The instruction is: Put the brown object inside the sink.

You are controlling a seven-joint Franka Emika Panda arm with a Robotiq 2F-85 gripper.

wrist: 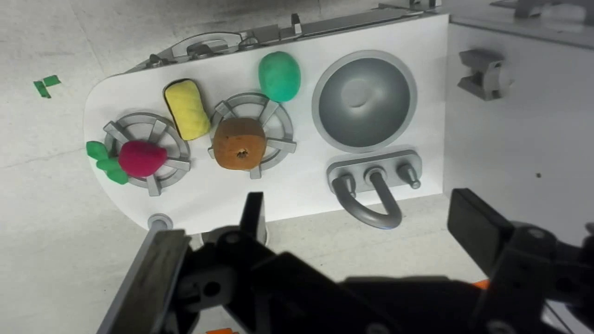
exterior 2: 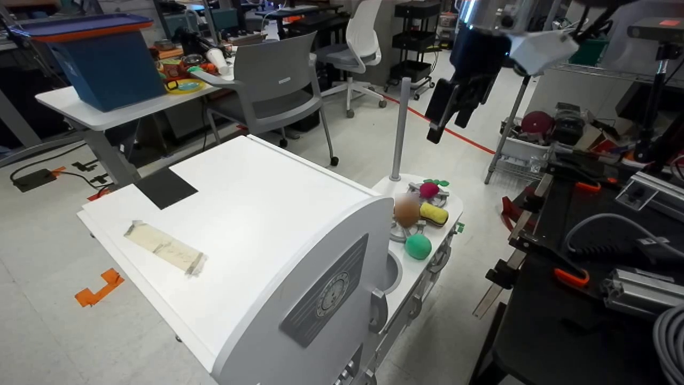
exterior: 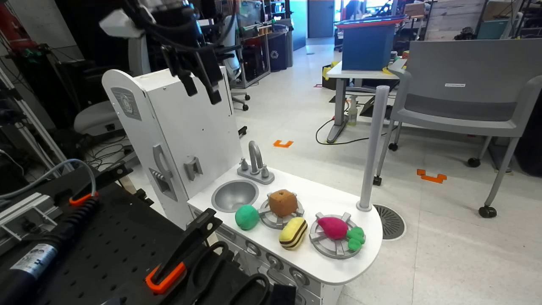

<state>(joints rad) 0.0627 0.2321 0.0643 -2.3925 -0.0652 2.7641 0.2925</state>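
Observation:
The brown object [exterior: 283, 203] is a rounded brown-orange lump resting on a grey burner ring on the white toy counter. It also shows in an exterior view [exterior 2: 407, 210], partly blurred, and in the wrist view [wrist: 240, 144]. The sink [exterior: 234, 196] is a round grey basin beside that burner, with nothing in it. It shows whole in the wrist view [wrist: 385, 113]; the cabinet hides part of it in an exterior view [exterior 2: 394, 274]. My gripper [exterior: 203, 95] is open and empty, high above the counter, apart from everything. Its fingers are spread wide in the wrist view [wrist: 356, 202].
A green ball [exterior: 247, 217] sits between the sink and the burner's front edge. A yellow-and-dark striped piece [exterior: 293, 233] lies beside the brown object. A pink-and-green item [exterior: 333, 228] lies on another burner. A faucet [exterior: 255, 159], a tall post [exterior: 372, 148] and a white cabinet [exterior: 194, 114] rise around.

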